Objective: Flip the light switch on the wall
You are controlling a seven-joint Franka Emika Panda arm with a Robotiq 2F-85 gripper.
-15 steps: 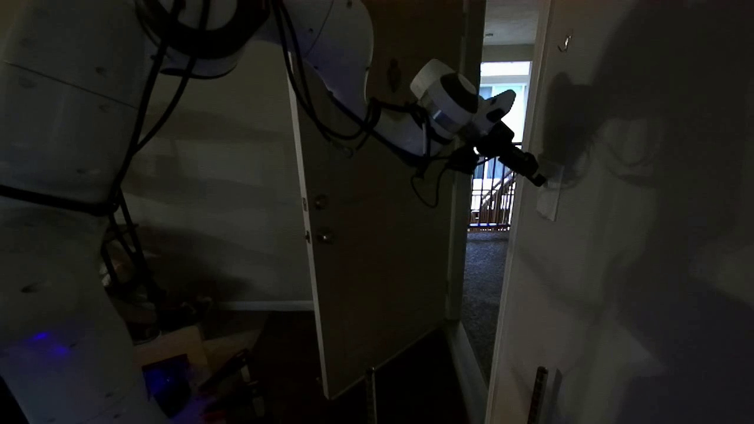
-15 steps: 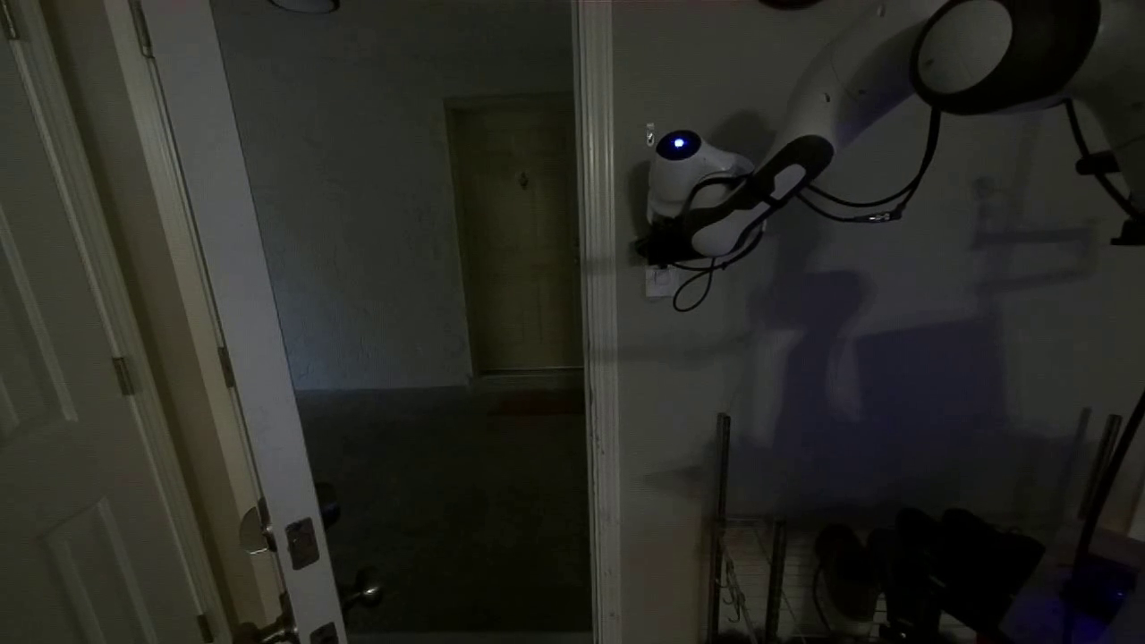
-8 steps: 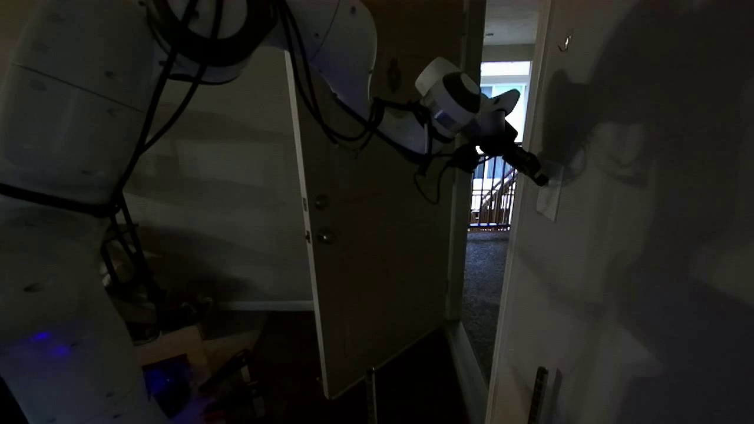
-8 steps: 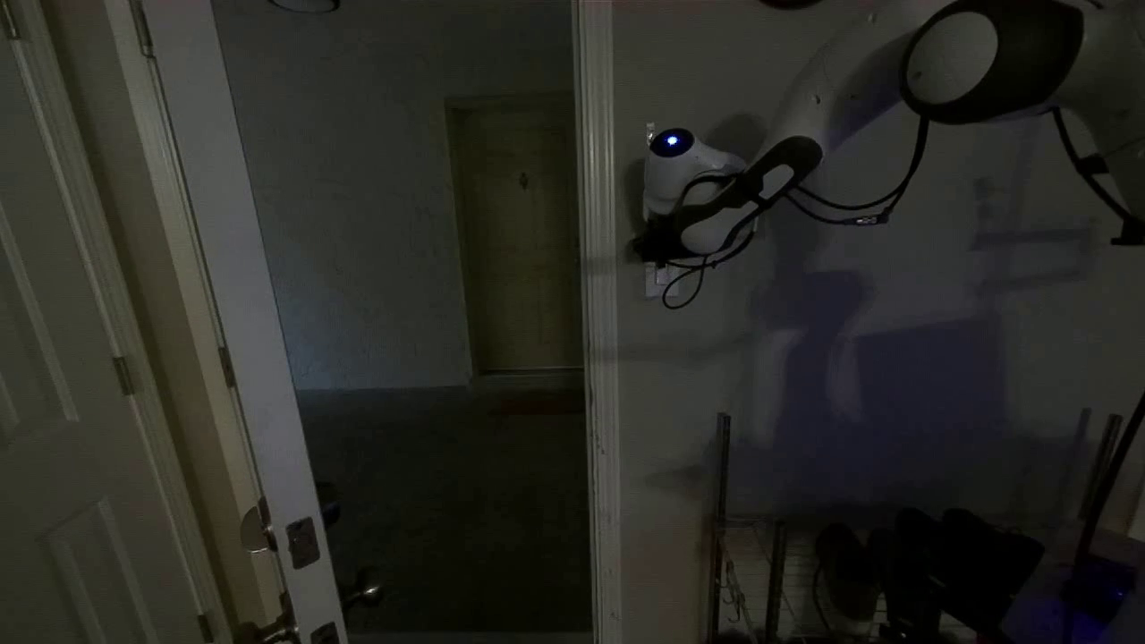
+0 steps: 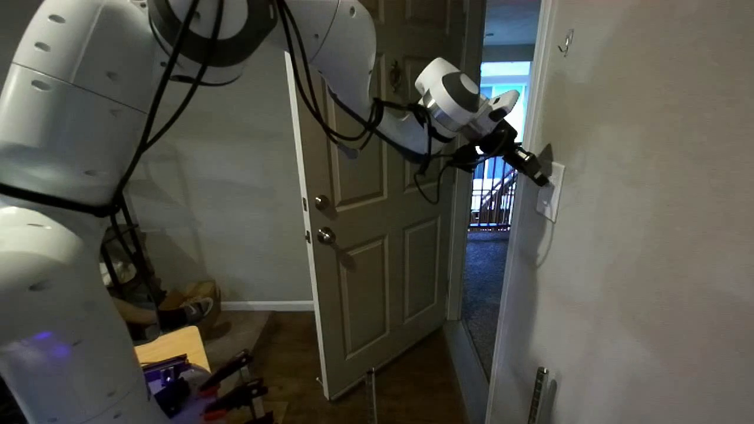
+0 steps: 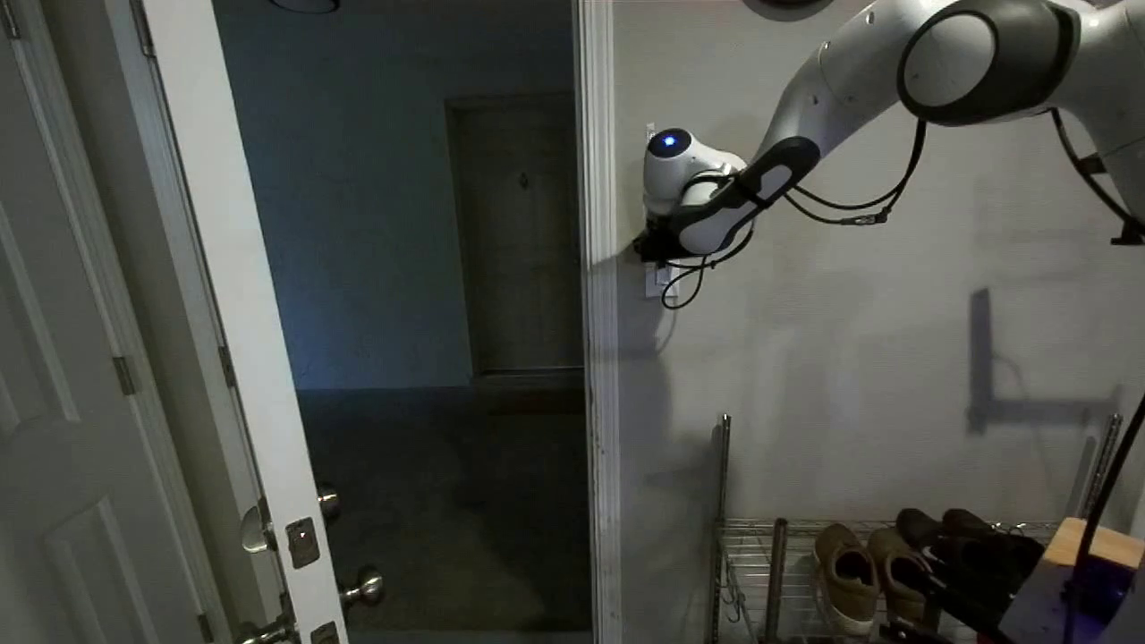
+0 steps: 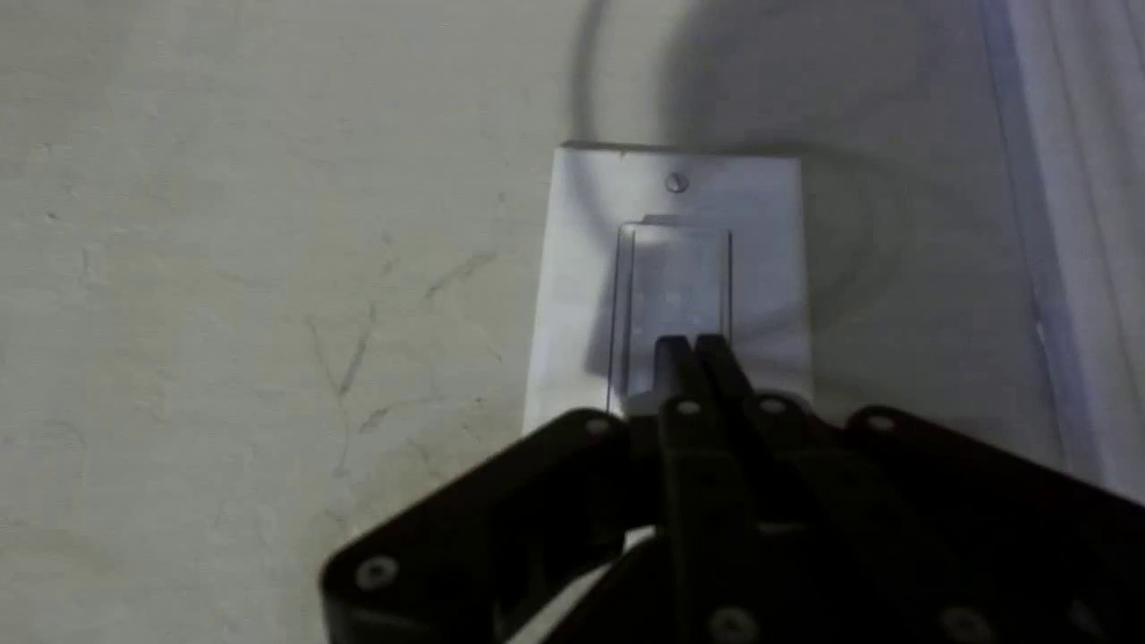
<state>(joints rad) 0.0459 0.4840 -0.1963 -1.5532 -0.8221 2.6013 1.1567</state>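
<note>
The light switch (image 5: 549,203) is a pale rectangular plate on the off-white wall (image 5: 636,247), beside the door frame. It also shows in an exterior view (image 6: 656,284), partly behind the gripper and a cable. In the wrist view its rocker (image 7: 677,268) and top screw are visible; its lower part is hidden behind the fingers. My gripper (image 5: 541,180) is shut and empty, angled down at the plate. In the wrist view the fingertips (image 7: 693,340) are side by side over the rocker. They are at or very near its surface; contact cannot be told for certain.
An open panelled door (image 5: 389,235) and white door frame (image 6: 599,358) stand beside the switch. A metal hook (image 5: 566,42) is on the wall above it. A wire shoe rack (image 6: 751,537) with shoes (image 6: 845,572) stands below. Cables (image 5: 436,182) hang from the arm.
The room has turned from dark to brightly lit, and the shadows on the wall have changed. The arm shifted slightly towards the door frame side earlier, then stayed nearly still. The gripper stays shut.
</note>
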